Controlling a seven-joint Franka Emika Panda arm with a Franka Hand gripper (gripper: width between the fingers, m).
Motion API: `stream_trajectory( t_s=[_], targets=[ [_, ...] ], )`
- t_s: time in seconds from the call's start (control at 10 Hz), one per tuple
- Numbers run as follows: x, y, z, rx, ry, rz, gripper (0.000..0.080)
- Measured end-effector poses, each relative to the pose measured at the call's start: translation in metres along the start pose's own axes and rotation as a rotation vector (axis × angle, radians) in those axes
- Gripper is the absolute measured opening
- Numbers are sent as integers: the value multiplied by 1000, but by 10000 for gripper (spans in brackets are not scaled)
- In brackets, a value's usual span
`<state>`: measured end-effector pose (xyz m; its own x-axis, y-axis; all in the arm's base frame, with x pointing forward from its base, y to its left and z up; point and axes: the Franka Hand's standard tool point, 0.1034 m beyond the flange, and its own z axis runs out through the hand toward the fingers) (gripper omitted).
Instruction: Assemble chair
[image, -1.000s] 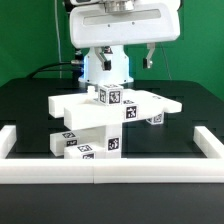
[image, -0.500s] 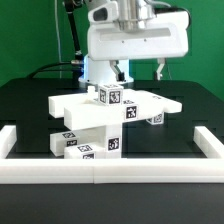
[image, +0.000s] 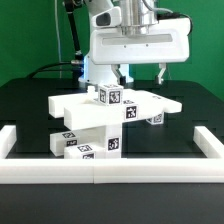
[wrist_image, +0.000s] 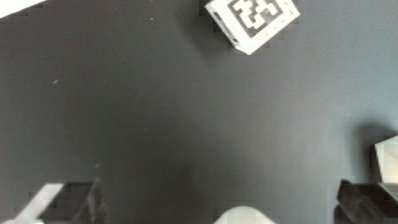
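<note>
Right now the gripper (image: 141, 72) hangs high in the upper middle of the exterior view, its fingers (image: 162, 72) wide apart and holding nothing. The chair (image: 108, 122) parts sit stacked in the middle of the black counter (image: 30, 105), in front of the gripper. I think a crooked drop could bump the stack (it looks tippy) and knock parts loose. No boxes or bins show.

I see my gripper (image: 143, 72) hanging spread behind the chair parts (image: 108, 122); open air separates them, bare black table (wrist_image: 160, 120) lies beneath.
</note>
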<state>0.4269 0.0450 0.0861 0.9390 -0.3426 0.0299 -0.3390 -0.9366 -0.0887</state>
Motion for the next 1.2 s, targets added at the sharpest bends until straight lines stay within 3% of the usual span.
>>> stream_trajectory(
  t_s=[0.1, 0.4, 1.2],
  targets=[
    [-7, -4, 10, -19, 0, -27, 649],
    [-7, -16, 13, -43, 1, -168, 649],
    [0, -13, 20, -53, 9, -277, 649]
  ],
)
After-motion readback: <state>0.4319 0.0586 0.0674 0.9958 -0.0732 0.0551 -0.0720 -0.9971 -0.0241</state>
